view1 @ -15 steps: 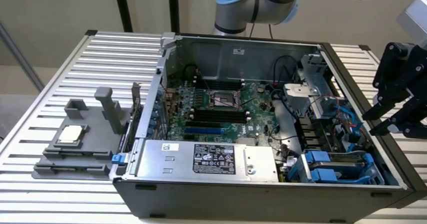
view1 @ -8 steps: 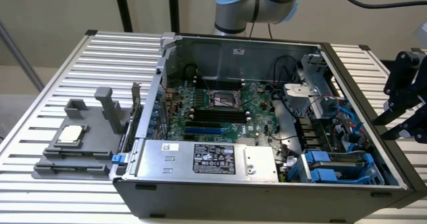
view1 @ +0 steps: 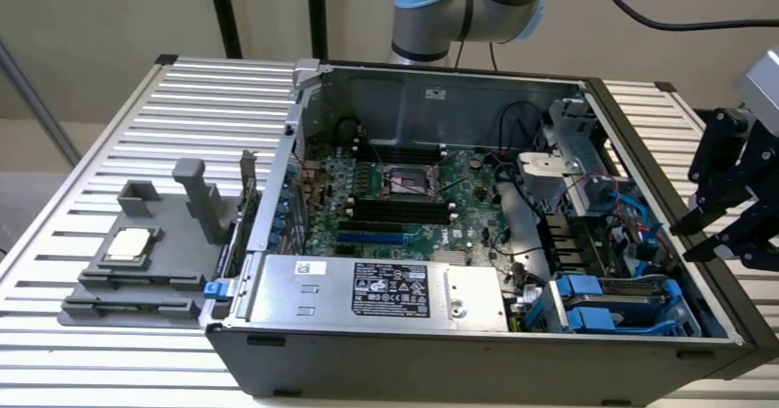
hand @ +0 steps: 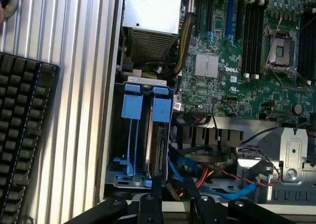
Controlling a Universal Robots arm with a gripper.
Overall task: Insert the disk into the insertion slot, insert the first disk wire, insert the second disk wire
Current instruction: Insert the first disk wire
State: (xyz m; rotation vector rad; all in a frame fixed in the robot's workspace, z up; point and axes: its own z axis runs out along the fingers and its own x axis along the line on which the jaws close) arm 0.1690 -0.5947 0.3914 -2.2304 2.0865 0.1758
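The insertion slot (hand: 129, 164) is a blue-grey cage with blue latch tabs in a corner of the open computer case; it is also visible in the exterior view (view1: 667, 306). Inside one bay, under a blue carrier (hand: 162, 109), the disk (hand: 159, 145) shows end-on with its connector strip facing out. Blue wires (hand: 183, 168) lie loose beside the cage. My gripper (hand: 173, 184) hovers above the case wall close to the cage, fingers (hand: 149, 201) apart with nothing between them. In the exterior view it (view1: 688, 244) hangs over the case's right rim.
A silver power-supply box (view1: 378, 289) sits beside the cage, and the green motherboard (view1: 402, 198) fills the middle. A grey fixture (view1: 146, 262) stands on the slatted table (view1: 159, 116) at the exterior view's left. A black keyboard (hand: 19, 135) lies outside the case wall.
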